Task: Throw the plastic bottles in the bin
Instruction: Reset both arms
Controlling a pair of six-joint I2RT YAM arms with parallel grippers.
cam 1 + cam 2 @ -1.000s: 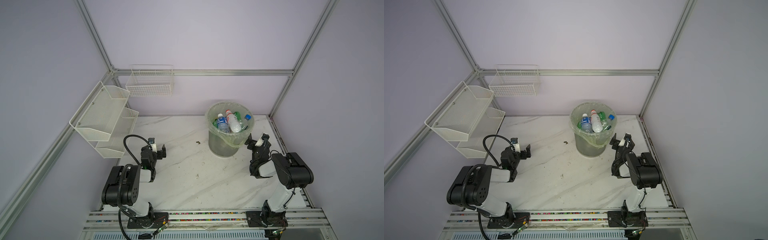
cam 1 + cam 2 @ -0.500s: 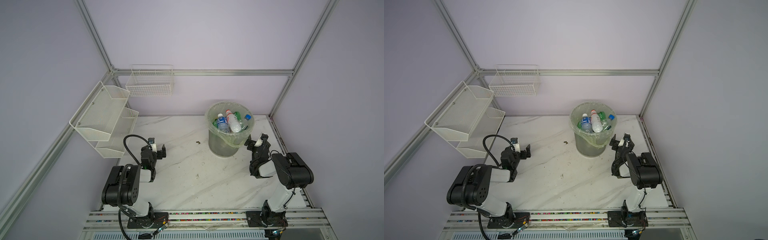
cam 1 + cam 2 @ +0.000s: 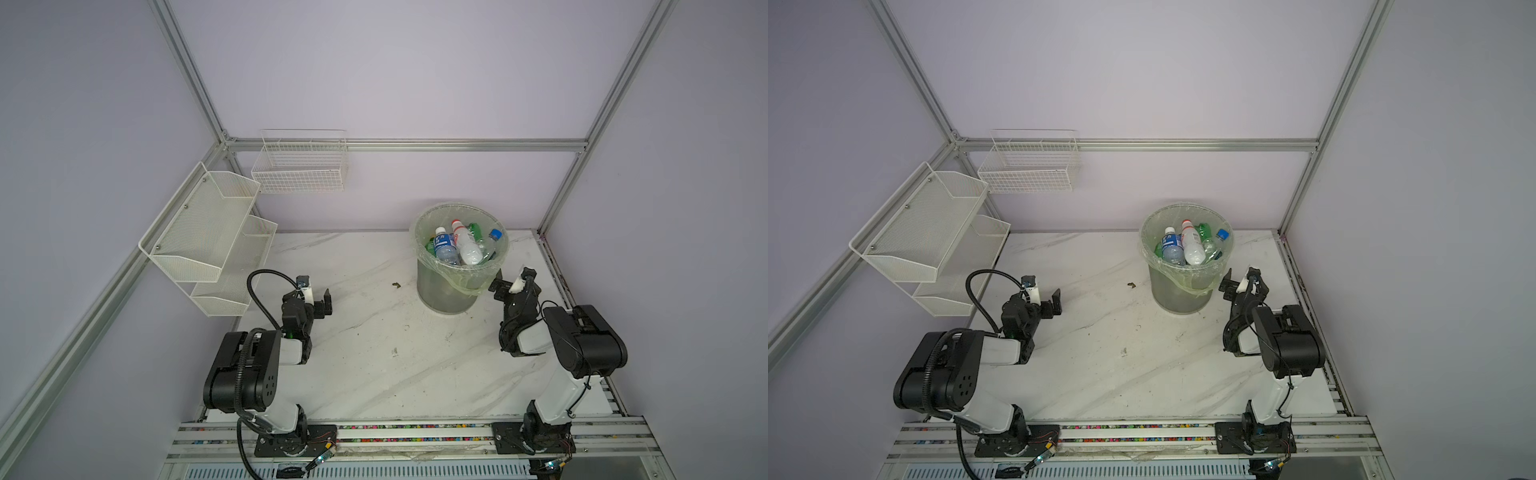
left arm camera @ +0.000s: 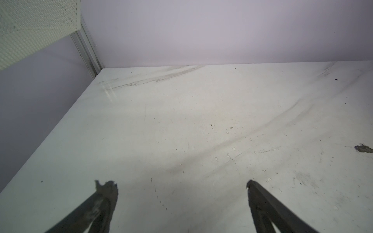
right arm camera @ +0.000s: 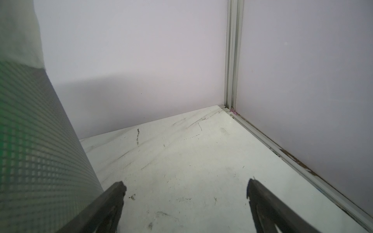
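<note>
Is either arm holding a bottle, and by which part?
Nothing is held. The left end effector and right end effector are open and empty; the plastic bottles lie in the bin.

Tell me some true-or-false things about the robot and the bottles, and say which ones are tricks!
1. The plastic bottles are inside the bin. True.
2. The left gripper is holding a bottle. False: its jaws are open with nothing between them.
3. The right gripper is close beside the bin. True.
4. The bin has tipped over. False: it stands upright on the table.
5. A red-capped bottle is in the bin. True.
</note>
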